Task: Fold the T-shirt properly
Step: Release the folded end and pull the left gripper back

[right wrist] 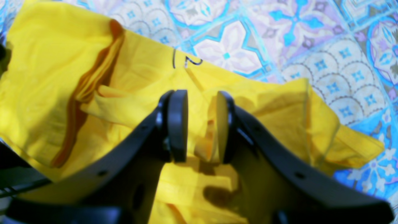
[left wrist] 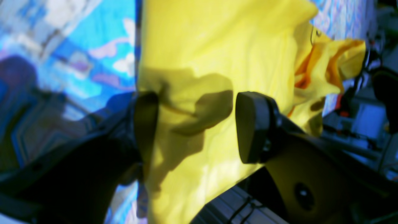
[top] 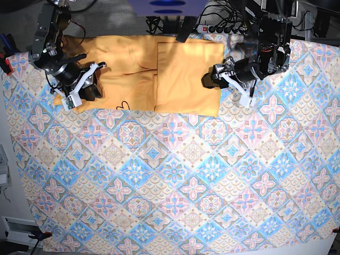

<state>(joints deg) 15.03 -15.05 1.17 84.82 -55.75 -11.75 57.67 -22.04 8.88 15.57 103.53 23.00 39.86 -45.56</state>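
The tile cloth [top: 175, 180] covers the table. The shirt [top: 180, 79] lies at its far edge, partly folded. It is soft, light and floppy, so grab hems. The left gripper [left wrist: 196, 124] is spread wide over it. The right gripper [right wrist: 202, 124] hovers partly open over a bunched fold.

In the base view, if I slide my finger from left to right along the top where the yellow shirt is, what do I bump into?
Right claw → little black squiggle on the T-shirt → folded-over flap of the T-shirt → left claw → patterned cloth.
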